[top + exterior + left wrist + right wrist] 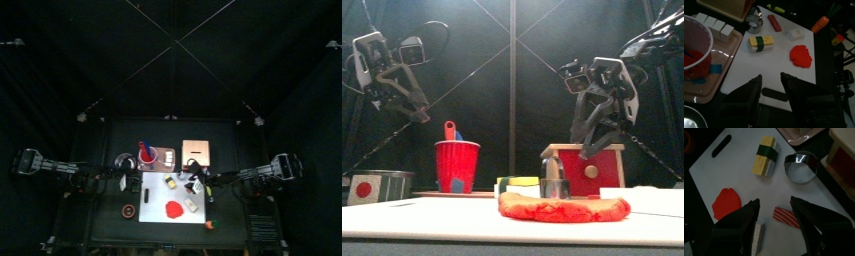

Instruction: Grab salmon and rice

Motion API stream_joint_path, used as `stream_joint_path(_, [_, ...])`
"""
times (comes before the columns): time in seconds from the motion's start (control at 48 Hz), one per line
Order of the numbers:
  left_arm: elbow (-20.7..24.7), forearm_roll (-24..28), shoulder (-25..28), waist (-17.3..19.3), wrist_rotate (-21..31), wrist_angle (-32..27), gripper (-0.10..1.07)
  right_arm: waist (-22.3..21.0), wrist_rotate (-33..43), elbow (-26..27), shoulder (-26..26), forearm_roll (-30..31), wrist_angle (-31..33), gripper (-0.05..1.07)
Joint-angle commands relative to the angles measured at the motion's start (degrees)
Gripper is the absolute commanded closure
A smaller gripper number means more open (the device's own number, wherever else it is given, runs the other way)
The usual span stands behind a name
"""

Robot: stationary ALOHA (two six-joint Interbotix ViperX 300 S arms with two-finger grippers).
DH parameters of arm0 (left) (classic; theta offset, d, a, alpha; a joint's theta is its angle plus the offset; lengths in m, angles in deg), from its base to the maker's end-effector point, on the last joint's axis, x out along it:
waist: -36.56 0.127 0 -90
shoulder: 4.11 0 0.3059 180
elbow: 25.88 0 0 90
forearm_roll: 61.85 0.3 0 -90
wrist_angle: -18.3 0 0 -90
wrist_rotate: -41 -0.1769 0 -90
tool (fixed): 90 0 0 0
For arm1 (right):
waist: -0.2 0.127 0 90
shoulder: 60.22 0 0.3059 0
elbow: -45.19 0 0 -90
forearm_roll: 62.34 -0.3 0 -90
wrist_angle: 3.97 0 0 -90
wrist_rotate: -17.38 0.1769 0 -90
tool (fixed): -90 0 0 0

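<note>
Red play dough, a flattened lump, lies near the middle of the white cutting board (764,70), with bare board on every side of it. Rice (795,34), a small white block, sits just to the right of the play dough, beside a red-and-white striped slice of salmon. A yellow egg piece with a dark band (765,155) rests near a small metal cup (801,167), closer to the wooden tray (724,55) that borders the board. A red cup (456,165) stands on that tray.

Both arms hang above the table, clear of everything. The left gripper (769,82) has its jaws spread wide and holds nothing, over the board's handle end. The right gripper (774,210) is likewise wide and empty, above the strip between play dough and salmon. An orange piece (820,23), possibly a carrot, lies off the board's near right corner.
</note>
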Motion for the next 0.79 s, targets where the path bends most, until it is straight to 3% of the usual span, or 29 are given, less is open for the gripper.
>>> stream_joint_path(0.0, [1.6,0.3,1.5,-0.5,-0.3,1.3,0.22,0.4,0.1,1.1,1.4,0.2,0.0,0.16])
stream_joint_path(0.5, [2.5,0.5,3.4,-0.8,0.0,2.5,0.22,2.4,0.1,0.7,2.2,0.8,2.9,0.16])
stream_joint_path(0.771, [4.8,2.5,7.1,-2.5,-0.1,2.5,0.22,5.1,0.2,1.1,4.7,-4.9,4.8,0.16])
